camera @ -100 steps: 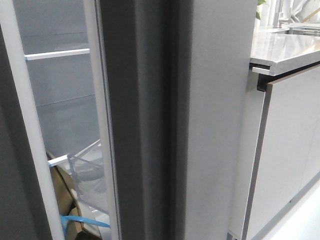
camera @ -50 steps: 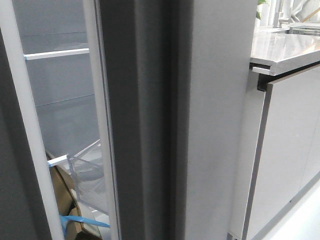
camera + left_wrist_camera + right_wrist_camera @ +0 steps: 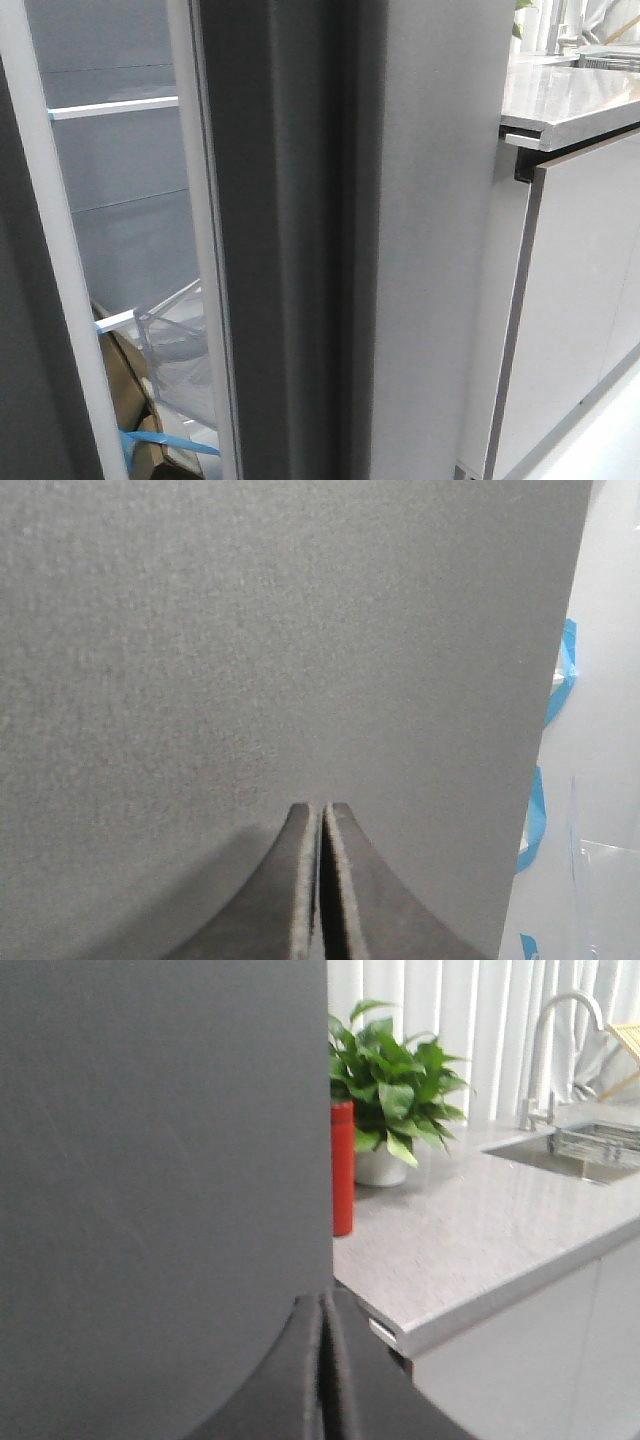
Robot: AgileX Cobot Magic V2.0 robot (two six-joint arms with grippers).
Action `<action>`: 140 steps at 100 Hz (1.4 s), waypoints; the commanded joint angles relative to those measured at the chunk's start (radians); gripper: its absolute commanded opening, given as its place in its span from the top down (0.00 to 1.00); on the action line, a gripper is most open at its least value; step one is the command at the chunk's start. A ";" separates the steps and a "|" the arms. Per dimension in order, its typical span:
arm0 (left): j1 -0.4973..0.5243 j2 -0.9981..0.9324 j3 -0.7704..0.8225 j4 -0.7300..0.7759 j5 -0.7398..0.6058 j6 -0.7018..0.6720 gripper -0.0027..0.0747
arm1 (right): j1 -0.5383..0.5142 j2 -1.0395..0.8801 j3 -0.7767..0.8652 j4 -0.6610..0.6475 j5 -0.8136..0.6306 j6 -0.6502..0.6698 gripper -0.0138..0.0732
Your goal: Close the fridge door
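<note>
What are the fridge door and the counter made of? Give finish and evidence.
Fridge door: matte dark-grey panel, likely coated metal or laminate; its fine grainy, unreflective face fills the left wrist view. The exact material is unclear.
Counter: looks like grey speckled stone or composite, polished; it shows soft reflections and a thick, square edge.

Fridge door point(image 3: 300, 240) cut off top and bottom in front view; neither pincer visible there. Left pincer point(image 3: 321, 815) and right pincer point(image 3: 324, 1305) cropped at frame bottom in wrist views. Red bottle point(image 3: 342, 1168) half hidden behind a dark panel point(image 3: 160, 1160). Surface point(image 3: 470, 1230) runs out of frame.
</note>
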 commanded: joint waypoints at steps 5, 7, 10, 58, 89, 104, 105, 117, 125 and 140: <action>-0.008 0.019 0.028 -0.002 -0.077 -0.004 0.99 | 0.052 0.092 -0.170 0.036 -0.006 0.000 0.93; -0.008 0.019 0.028 -0.002 -0.077 -0.004 0.99 | 0.065 0.104 -0.189 0.043 -0.003 0.000 0.93; -0.008 0.019 0.028 -0.002 -0.077 -0.004 0.99 | 0.083 0.118 -0.216 0.054 0.002 0.000 0.93; -0.008 0.019 0.028 -0.002 -0.077 -0.004 0.99 | 0.314 0.221 -0.274 0.262 0.014 0.000 0.93; -0.008 0.019 0.028 -0.002 -0.077 -0.004 0.99 | 0.385 0.276 -0.278 0.304 -0.039 0.000 0.93; -0.008 0.019 0.028 -0.002 -0.077 -0.004 0.99 | 0.417 0.309 -0.310 0.310 -0.028 0.000 0.93; -0.008 0.019 0.028 -0.002 -0.077 -0.004 0.99 | 0.420 0.311 -0.313 0.310 -0.026 0.000 0.93; -0.008 0.019 0.028 -0.002 -0.077 -0.004 0.99 | 0.446 0.351 -0.357 0.310 -0.024 -0.007 0.93; -0.008 0.019 0.028 -0.002 -0.077 -0.004 0.99 | 0.459 0.379 -0.385 0.310 -0.024 -0.007 0.93; -0.008 0.019 0.028 -0.002 -0.077 -0.004 0.99 | 0.476 0.416 -0.414 0.310 -0.026 -0.007 0.93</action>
